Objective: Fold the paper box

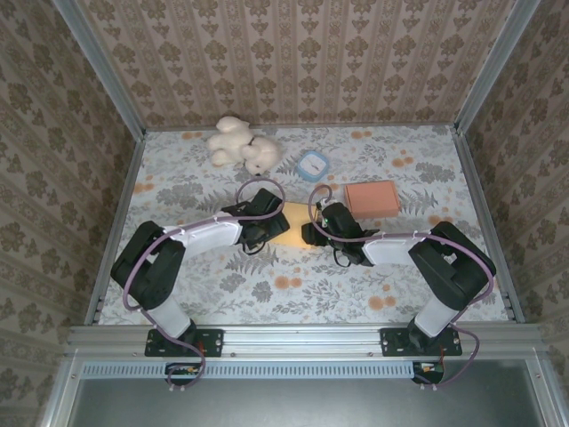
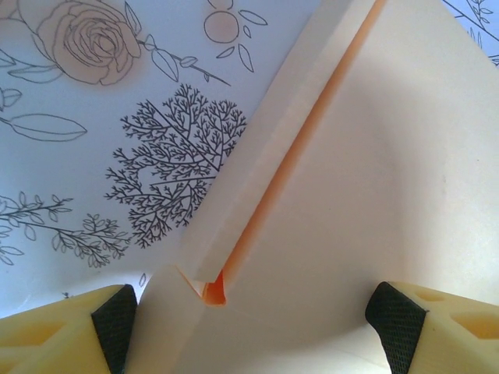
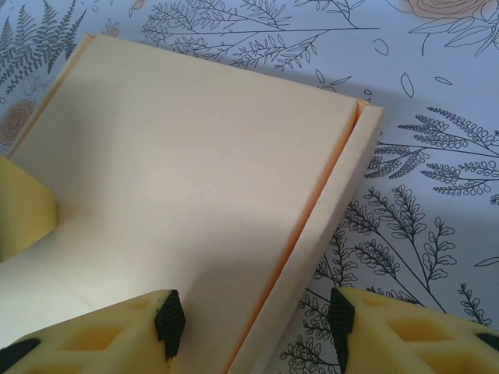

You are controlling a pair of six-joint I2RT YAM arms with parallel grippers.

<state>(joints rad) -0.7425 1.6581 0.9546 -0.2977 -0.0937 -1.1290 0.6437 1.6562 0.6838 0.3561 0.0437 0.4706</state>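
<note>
Floral desk (image 1: 293,294): your cream paper box (image 1: 292,224) hides mostly under left claw (image 2: 256,323) and right claw (image 3: 256,321), the latter spread; side flap raised.

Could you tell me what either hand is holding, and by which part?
The left hand holds the paper box between its fingers; the right hand is open over the box.

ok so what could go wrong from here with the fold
1. The right hand is open astride the side flap; closing askew could crease it off its fold line.
2. Only the left hand grips the paper box, so a push may slide it on the table.
</note>
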